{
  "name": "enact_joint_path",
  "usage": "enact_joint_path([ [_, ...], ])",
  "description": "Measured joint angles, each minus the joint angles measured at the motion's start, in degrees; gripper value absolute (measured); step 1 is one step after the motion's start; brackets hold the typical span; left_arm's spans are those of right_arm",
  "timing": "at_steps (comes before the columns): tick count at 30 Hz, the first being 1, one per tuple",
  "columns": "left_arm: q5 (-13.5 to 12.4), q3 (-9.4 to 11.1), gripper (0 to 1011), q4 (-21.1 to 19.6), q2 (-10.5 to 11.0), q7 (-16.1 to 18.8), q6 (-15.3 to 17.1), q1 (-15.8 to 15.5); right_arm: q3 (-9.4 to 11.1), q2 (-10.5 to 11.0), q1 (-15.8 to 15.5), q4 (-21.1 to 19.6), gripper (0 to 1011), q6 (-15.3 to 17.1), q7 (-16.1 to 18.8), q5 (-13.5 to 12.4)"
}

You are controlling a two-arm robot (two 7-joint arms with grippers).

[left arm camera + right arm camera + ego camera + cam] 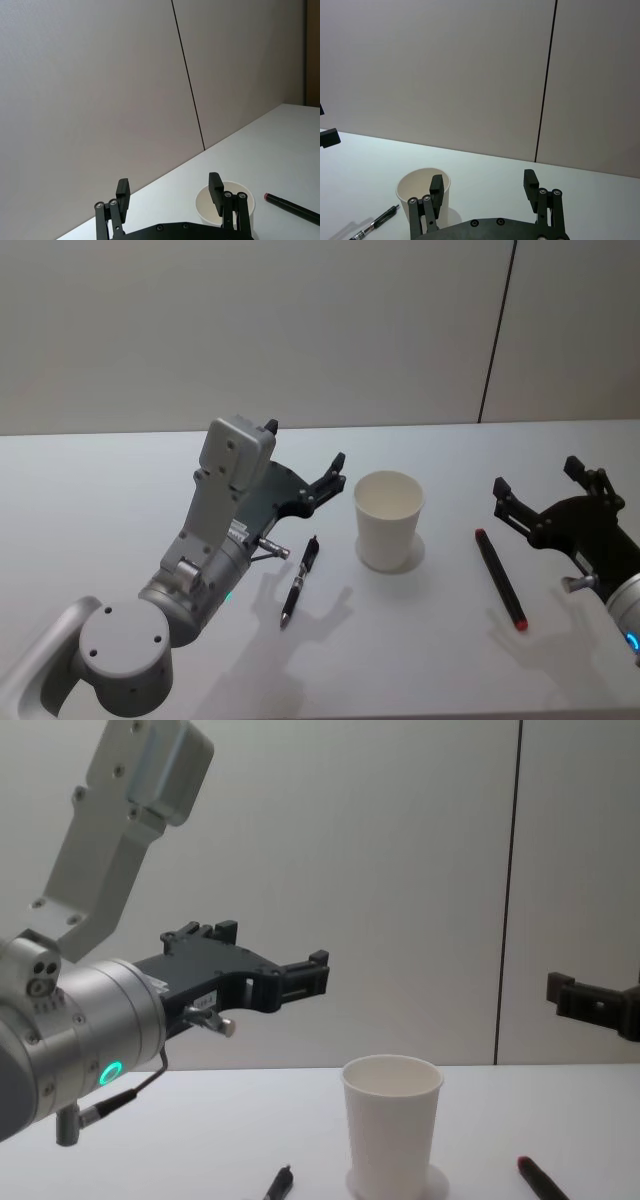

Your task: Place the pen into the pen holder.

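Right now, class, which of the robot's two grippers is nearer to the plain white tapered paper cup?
Left. The left gripper hovers raised just off the left side of the white paper cup, jaws open. The right gripper hangs clearly farther away on the cup's right, jaws open too.

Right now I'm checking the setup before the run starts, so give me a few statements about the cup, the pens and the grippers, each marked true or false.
1. The pen holder stands upright with nothing in it. True.
2. The black pen lies on the table to the robot's left of the pen holder. True.
3. The red-tipped pen is already in the pen holder. False: it lies on the table to the holder's right.
4. The left gripper is shut on the black pen. False: its fingers are open and it hangs above the table, holding nothing.
5. The right gripper is open. True.
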State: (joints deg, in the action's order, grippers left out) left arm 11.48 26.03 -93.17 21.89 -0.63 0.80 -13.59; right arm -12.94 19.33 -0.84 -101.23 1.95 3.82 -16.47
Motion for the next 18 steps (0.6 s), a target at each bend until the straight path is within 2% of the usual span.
enact_joint_path([
  [18,0.0,0.0,1003,0.0,0.0,0.0,0.0,0.0,0.0,0.0,0.0,0.0,1001,0.0,0.0,0.0],
])
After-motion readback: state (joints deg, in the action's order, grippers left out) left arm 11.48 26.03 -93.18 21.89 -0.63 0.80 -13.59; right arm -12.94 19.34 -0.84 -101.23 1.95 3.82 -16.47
